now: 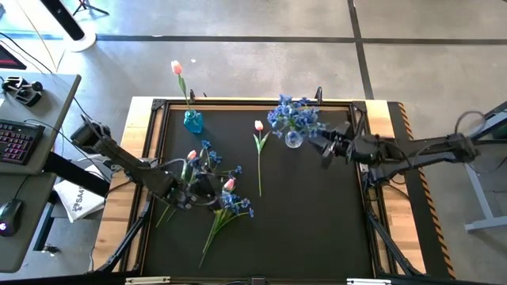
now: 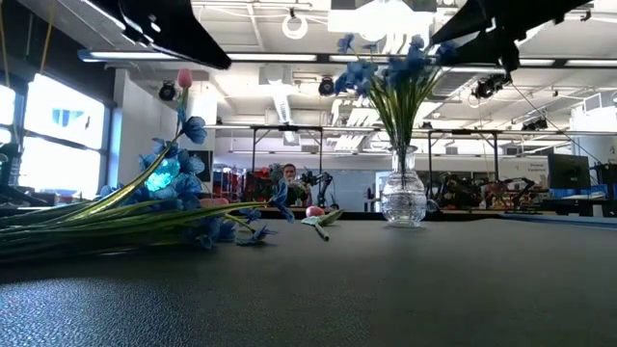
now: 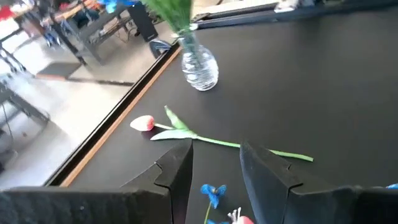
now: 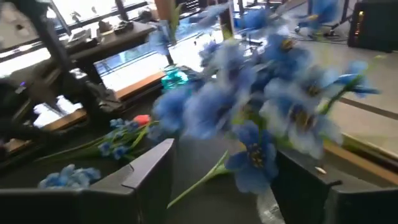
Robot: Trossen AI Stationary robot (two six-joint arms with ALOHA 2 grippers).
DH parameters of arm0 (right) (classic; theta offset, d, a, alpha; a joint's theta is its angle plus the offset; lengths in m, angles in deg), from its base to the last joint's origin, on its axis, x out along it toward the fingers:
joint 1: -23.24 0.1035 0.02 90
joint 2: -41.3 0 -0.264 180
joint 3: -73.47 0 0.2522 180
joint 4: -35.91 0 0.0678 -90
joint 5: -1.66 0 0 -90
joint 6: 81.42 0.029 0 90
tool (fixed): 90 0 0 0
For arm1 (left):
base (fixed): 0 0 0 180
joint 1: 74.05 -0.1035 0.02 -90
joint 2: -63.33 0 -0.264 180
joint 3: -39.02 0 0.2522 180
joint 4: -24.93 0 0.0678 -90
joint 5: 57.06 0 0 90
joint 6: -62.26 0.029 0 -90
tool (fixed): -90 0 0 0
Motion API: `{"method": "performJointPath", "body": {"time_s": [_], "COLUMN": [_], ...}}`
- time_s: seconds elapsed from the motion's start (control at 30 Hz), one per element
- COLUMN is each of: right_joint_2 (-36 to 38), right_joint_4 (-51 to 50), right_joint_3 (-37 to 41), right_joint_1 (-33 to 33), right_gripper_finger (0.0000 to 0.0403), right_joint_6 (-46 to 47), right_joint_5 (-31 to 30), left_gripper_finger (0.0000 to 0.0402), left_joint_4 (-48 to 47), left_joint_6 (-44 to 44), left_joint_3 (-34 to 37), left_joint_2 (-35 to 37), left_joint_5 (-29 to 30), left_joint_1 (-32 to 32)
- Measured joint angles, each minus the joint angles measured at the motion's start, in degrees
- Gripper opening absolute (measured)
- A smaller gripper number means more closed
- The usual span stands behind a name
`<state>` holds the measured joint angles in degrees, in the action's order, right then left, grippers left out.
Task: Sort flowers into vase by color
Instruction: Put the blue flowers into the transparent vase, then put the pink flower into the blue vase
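**Flowers: two vases begun, a mixed heap left to sort**

Flowers lie in three groups on the dark worktop [image 1: 317, 229]. At the left a mixed heap [image 1: 210, 186] of blue bunches and pink tulips lies flat, stems crossing, probably because these are not yet sorted. The left end effector [image 1: 207, 188] hangs right over this heap with its fingers apart and nothing between them, which suits choosing the next stem. Behind the heap, near the far edge, a teal vase [image 1: 193, 121] holds one upright pink tulip [image 1: 177, 67], so pink seems to belong there. Midway, a single pink tulip [image 1: 258, 127] with a leaf lies alone on its side. Further right, a clear glass vase [image 1: 293, 139] holds a full bunch of blue blossoms [image 1: 295, 115], spreading above long green stems. The right end effector [image 1: 326, 152] sits just beside this vase, fingers apart and empty.
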<state>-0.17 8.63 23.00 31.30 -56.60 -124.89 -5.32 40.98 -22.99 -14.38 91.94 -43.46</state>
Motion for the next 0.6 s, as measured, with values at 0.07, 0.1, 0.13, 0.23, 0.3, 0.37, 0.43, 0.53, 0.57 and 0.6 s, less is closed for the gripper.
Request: {"method": "performJointPath", "body": {"time_s": [0.07, 0.1, 0.13, 0.23, 0.3, 0.37, 0.43, 0.53, 0.57, 0.6], "right_joint_2": [-1.29, -2.14, -3.09, -6.92, -10.63, -15.08, -20.69, -31.07, -34.68, -38.39], "right_joint_4": [-0.16, -0.24, -0.19, 0.17, 0.92, 2.88, 6.72, 15.74, 19.30, 23.12], "right_joint_3": [0.00, 0.00, 0.00, 0.00, 0.00, 0.00, 0.00, 0.00, 0.00, 0.00], "right_joint_1": [5.10, 7.62, 10.00, 16.85, 21.08, 24.74, 27.90, 31.33, 32.12, 32.76], "right_gripper_finger": [0.0222, 0.0216, 0.0211, 0.0196, 0.0187, 0.0180, 0.0174, 0.0167, 0.0165, 0.0163], "right_joint_6": [1.48, 2.38, 3.49, 6.94, 8.99, 10.87, 12.09, 12.38, 12.35, 12.34], "right_joint_5": [-3.60, -4.80, -5.98, -9.48, -11.59, -13.66, -16.62, -20.72, -21.52, -22.03], "left_gripper_finger": [0.0122, 0.0122, 0.0122, 0.0122, 0.0122, 0.0122, 0.0122, 0.0121, 0.0121, 0.0120], "left_joint_4": [-4.27, -6.54, -8.69, -14.08, -16.85, -18.36, -18.26, -13.07, -10.46, -7.74], "left_joint_6": [-3.80, -5.71, -7.54, -11.63, -14.25, -17.38, -19.14, -15.47, -12.46, -9.52], "left_joint_3": [0.00, 0.00, 0.00, 0.00, 0.00, 0.00, 0.00, 0.00, -0.02, -0.02], "left_joint_2": [3.26, 4.87, 6.46, 11.73, 15.24, 18.19, 19.82, 18.90, 17.46, 15.68], "left_joint_5": [0.05, -0.05, -0.41, -3.97, -7.34, -9.83, -10.21, -9.03, -8.44, -7.68], "left_joint_1": [0.46, 0.84, 1.29, 2.76, 3.76, 4.65, 5.05, 5.02, 5.00, 5.00]}}
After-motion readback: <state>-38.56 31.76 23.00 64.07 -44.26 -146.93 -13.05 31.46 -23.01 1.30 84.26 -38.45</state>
